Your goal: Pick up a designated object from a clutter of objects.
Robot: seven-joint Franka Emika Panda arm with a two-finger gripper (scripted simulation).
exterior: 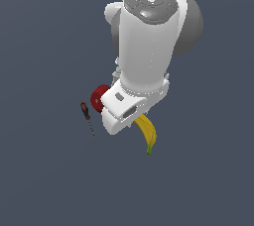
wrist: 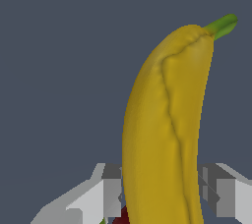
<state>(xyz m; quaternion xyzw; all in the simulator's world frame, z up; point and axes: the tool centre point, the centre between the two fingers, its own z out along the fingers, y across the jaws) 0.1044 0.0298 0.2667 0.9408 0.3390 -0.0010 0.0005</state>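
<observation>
The yellow banana (wrist: 162, 120) with its green stem tip runs lengthwise through the wrist view. My gripper (wrist: 162, 193) is shut on it, one grey finger (wrist: 112, 188) pressed to each side. In the exterior view only the banana's stem end (exterior: 148, 133) pokes out from under the white hand (exterior: 129, 108); the fingers are hidden there. Of the clutter, the red round bowl (exterior: 98, 96) lies just beside the hand on the exterior view's left, partly covered by it. The thin red-and-black screwdriver (exterior: 86, 113) lies a little further left.
The arm's large white links (exterior: 149, 36) fill the upper middle of the exterior view and hide the floor behind them. A dark red patch (wrist: 120, 216) shows beside the banana, low between the fingers in the wrist view. The surface is plain grey-blue.
</observation>
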